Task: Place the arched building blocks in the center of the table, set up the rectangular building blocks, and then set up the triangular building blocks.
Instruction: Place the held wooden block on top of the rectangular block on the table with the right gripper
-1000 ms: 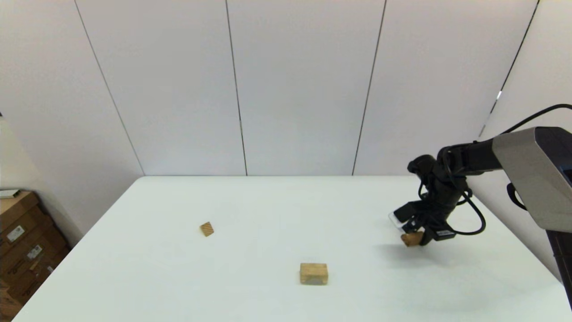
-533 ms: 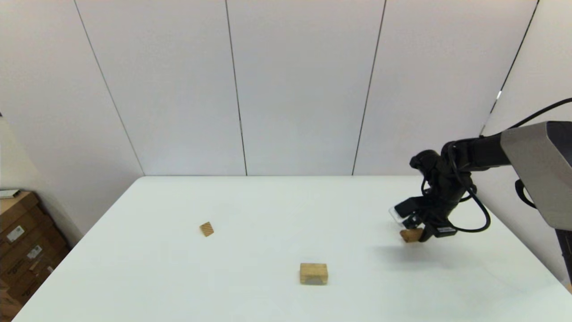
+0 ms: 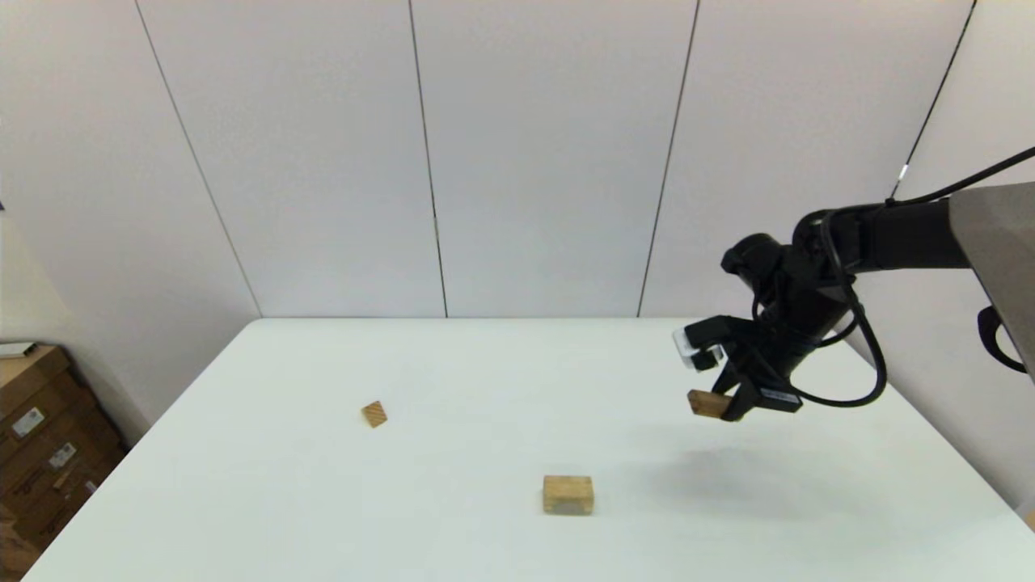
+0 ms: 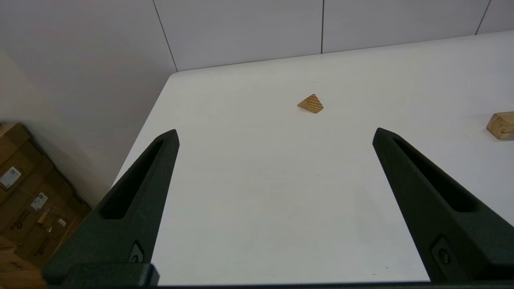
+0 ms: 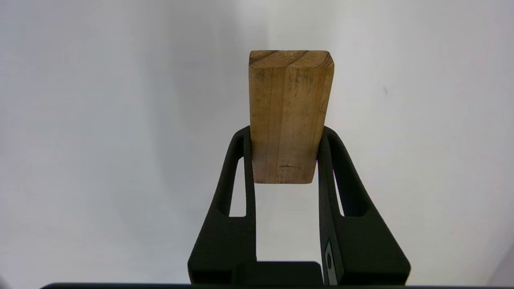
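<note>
Nearest you, the arch block (image 3: pixel 568 494) sat on the white surface (image 3: pixel 453 533), close to the near edge and roughly midway across. You could count that first step as done or nearly so, though the block looked nearer to you than the true middle, and its curved cut-out could not be made out from the head view.

Farther out on your right, the right claw (image 3: pixel 725 402) was closed on the flat brown rectangular block (image 3: pixel 707 403) and held it in the air, clear of the surface, with only a shadow beneath. In the right wrist view the two fingers (image 5: pixel 241 160) pinched the slab (image 5: pixel 290 116) by its narrow sides near one end, and the rest stuck out past the tips. So you were in the middle of the second step: the slab was lifted but not yet set up, and it was well apart from the arch block.

To your left and farther back, the striped triangular wedge (image 3: pixel 373 414) lay untouched on the surface, well apart from both other blocks. That third step remained entirely.

The left claw (image 4: pixel 275 136) was spread wide and held nothing, parked over the left side of the surface, facing the wedge (image 4: pixel 311 104).

No containers were in play on the surface. Only cardboard boxes (image 3: pixel 36 436) stood beside it on the left, their contents not visible.
</note>
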Action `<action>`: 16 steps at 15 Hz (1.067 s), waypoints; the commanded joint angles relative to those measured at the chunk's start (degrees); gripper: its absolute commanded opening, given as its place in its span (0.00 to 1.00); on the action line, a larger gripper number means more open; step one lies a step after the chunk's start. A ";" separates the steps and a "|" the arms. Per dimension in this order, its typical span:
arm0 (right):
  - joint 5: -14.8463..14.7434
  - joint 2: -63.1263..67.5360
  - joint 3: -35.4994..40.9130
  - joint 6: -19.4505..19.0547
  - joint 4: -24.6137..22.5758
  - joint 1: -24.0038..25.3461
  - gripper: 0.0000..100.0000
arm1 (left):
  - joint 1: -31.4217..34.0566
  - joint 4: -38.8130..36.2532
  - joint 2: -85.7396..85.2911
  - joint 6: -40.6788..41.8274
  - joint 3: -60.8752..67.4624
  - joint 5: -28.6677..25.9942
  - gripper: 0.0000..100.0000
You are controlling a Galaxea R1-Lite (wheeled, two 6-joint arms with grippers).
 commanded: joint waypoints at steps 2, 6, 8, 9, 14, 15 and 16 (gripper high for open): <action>0.38 -5.53 0.83 8.94 7.04 12.15 0.00 | 0.02 -0.01 -0.02 0.04 0.01 -0.01 1.00; 0.38 -4.74 0.57 18.16 7.13 21.55 0.00 | 0.02 -0.01 -0.02 0.04 0.01 -0.01 1.00; 0.82 -3.68 0.48 21.77 7.04 24.54 0.00 | 0.02 -0.01 -0.02 0.04 0.01 -0.01 1.00; 0.91 -2.72 0.04 23.26 7.04 25.94 0.00 | 0.02 -0.01 0.06 0.04 0.01 -0.01 1.00; 1.00 2.47 -4.97 29.59 6.87 29.81 0.00 | 0.02 -0.01 -0.02 0.04 0.01 -0.01 1.00; 1.00 3.61 -6.46 29.68 6.87 30.16 0.00 | 0.02 -0.01 -0.02 0.04 0.01 -0.01 1.00; 0.91 4.84 -8.31 29.85 6.87 30.16 0.00 | 0.02 -0.01 -0.02 0.04 0.01 -0.01 1.00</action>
